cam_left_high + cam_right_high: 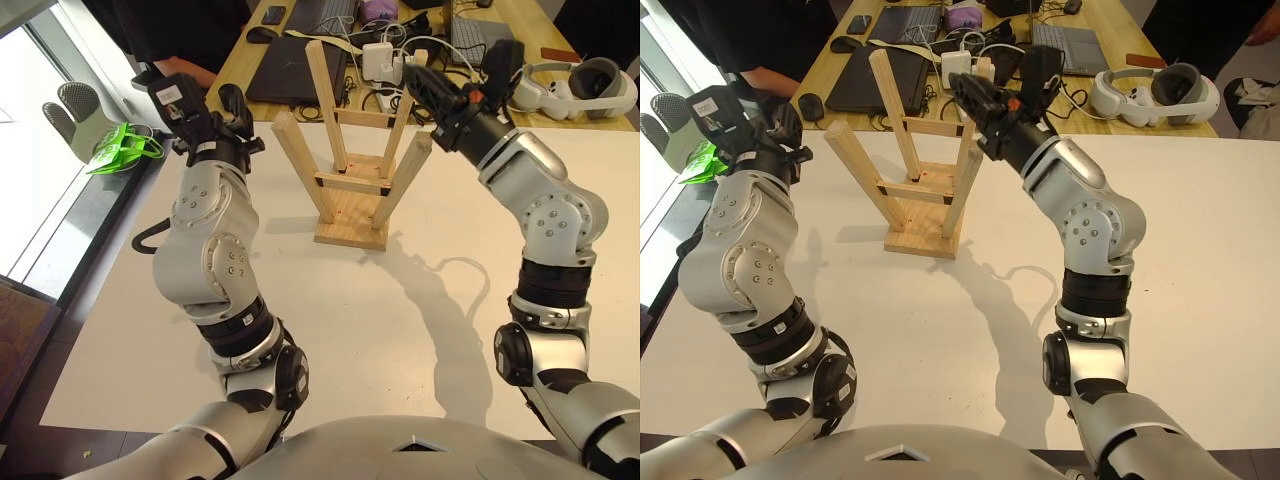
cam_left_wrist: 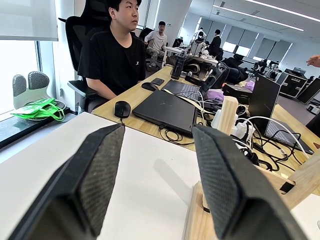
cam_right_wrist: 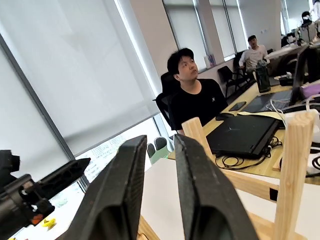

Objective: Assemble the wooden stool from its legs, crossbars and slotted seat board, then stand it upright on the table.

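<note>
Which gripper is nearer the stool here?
Right. The right gripper is by the leg tops on the right side of the stool; the left gripper sits left of its nearest leg, with a gap.

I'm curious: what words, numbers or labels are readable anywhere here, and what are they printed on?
No text here can be quoted.
The white sticker on the left end effector: print too small to read.
On the wooden stool: no writing visible.
Nothing else is legible.
</note>
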